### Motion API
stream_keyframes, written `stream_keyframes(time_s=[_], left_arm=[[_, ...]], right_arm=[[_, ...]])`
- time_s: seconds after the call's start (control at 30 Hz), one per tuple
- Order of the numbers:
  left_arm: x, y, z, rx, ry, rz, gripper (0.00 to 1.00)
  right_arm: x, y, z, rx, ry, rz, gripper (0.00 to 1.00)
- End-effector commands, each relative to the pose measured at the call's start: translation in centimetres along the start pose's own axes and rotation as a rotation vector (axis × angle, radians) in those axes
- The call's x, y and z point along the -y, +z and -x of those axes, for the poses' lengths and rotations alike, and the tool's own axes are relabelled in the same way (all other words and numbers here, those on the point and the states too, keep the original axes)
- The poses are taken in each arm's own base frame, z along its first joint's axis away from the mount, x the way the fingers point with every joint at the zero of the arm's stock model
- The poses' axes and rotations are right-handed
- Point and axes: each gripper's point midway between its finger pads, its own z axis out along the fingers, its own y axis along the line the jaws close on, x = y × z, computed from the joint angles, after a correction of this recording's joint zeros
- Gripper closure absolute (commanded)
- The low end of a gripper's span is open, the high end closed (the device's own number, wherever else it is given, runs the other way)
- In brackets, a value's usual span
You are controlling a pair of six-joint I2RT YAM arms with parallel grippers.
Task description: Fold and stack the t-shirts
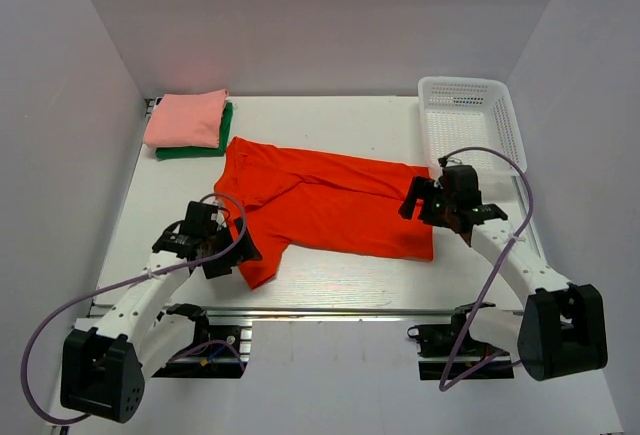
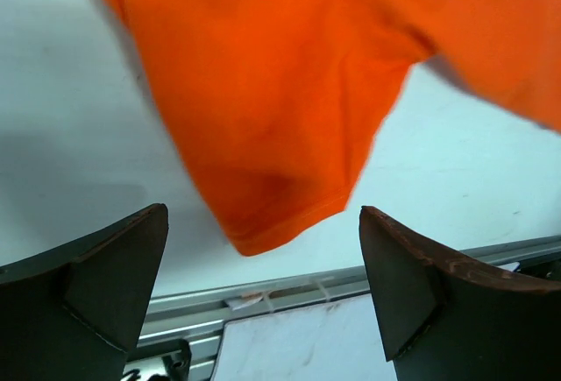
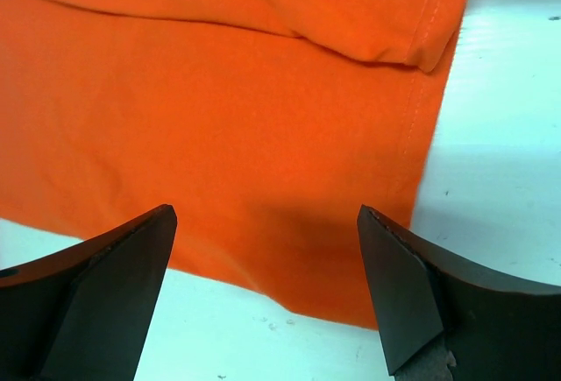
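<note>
The bright orange-red t-shirt (image 1: 320, 205) lies partly folded across the middle of the table, one sleeve (image 1: 258, 260) reaching toward the near edge. The salmon-pink shirt (image 1: 186, 118) lies folded on top of the folded dark green shirt (image 1: 205, 149) at the far left corner. My left gripper (image 1: 232, 253) is open and empty just left of the sleeve, which shows in the left wrist view (image 2: 272, 136). My right gripper (image 1: 418, 205) is open and empty over the shirt's right hem; the orange cloth fills the right wrist view (image 3: 237, 127).
A white mesh basket (image 1: 470, 120) stands at the far right corner. The metal rail (image 1: 330, 310) runs along the table's near edge. Grey walls close in the left, back and right sides.
</note>
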Motion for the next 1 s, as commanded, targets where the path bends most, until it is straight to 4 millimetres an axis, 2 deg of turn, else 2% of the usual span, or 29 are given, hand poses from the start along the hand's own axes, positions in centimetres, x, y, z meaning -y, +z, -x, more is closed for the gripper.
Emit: stream_keyframes(time_s=[0.0, 0.07, 0.13, 0.17, 0.2, 0.23, 0.27, 0.33, 0.37, 0.4, 0.47, 0.53, 0.57, 0.6, 0.7, 0.73, 0.8, 0.83, 0.97], left_arm=[[-0.1, 0.5, -1.4, -0.063, -0.03, 0.005, 0.0], [-0.3, 0.3, -1.3, -0.06, -0.031, 0.018, 0.0], [0.0, 0.1, -1.2, -0.052, -0.028, 0.002, 0.0], [-0.2, 0.1, -1.3, -0.045, -0.027, 0.008, 0.0], [-0.2, 0.1, -1.3, -0.045, -0.027, 0.008, 0.0], [-0.1, 0.1, -1.4, -0.049, -0.019, 0.005, 0.0], [-0.2, 0.1, -1.6, -0.057, -0.021, 0.011, 0.0], [-0.6, 0.2, -1.9, -0.069, -0.034, 0.031, 0.0], [-0.6, 0.2, -1.9, -0.069, -0.034, 0.031, 0.0], [-0.5, 0.2, -1.7, -0.072, -0.035, 0.033, 0.0], [-0.6, 0.4, -1.9, -0.084, -0.038, 0.041, 0.0], [-0.6, 0.4, -1.6, -0.081, -0.038, 0.051, 0.0], [-0.7, 0.5, -1.7, -0.089, -0.04, 0.056, 0.0], [-0.7, 0.5, -1.7, -0.089, -0.04, 0.056, 0.0], [-0.8, 0.5, -1.9, -0.096, -0.042, 0.061, 0.0], [-0.8, 0.5, -1.9, -0.096, -0.042, 0.061, 0.0], [-0.8, 0.5, -1.9, -0.096, -0.042, 0.061, 0.0], [-1.0, 0.5, -1.8, -0.091, -0.041, 0.068, 0.0], [-0.9, 0.4, -1.7, -0.082, -0.039, 0.063, 0.0]], right_arm=[[0.2, 0.3, 1.9, 0.038, 0.006, -0.037, 0.1], [-0.3, 0.6, 3.3, 0.038, 0.006, -0.041, 0.1], [1.3, 1.6, 3.9, 0.037, 0.002, -0.124, 0.1], [1.8, 1.6, 5.8, 0.089, 0.0, -0.169, 0.1], [2.1, 1.9, 6.3, 0.092, 0.002, -0.19, 0.1], [3.3, 3.2, 5.7, 0.05, 0.004, -0.235, 0.1], [3.3, 3.2, 7.8, 0.09, 0.005, -0.253, 0.1], [4.0, 4.7, 8.4, 0.068, 0.002, -0.287, 0.1], [4.4, 4.8, 8.8, 0.068, -0.001, -0.301, 0.1], [4.7, 5.0, 10.0, 0.083, 0.009, -0.314, 0.1], [5.8, 5.5, 10.3, 0.076, 0.012, -0.348, 0.1], [5.9, 5.8, 11.5, 0.092, 0.01, -0.352, 0.1], [6.6, 6.3, 11.2, 0.074, 0.008, -0.367, 0.1], [6.6, 6.2, 12.2, 0.089, -0.005, -0.373, 0.1], [8.5, 6.8, 13.1, 0.098, -0.014, -0.428, 0.1], [8.9, 6.8, 13.9, 0.115, -0.01, -0.436, 0.1], [9.5, 7.9, 14.3, 0.108, -0.034, -0.433, 0.1], [9.4, 8.1, 15.2, 0.126, -0.032, -0.419, 0.1], [9.5, 8.1, 16.1, 0.138, -0.032, -0.403, 0.1]])
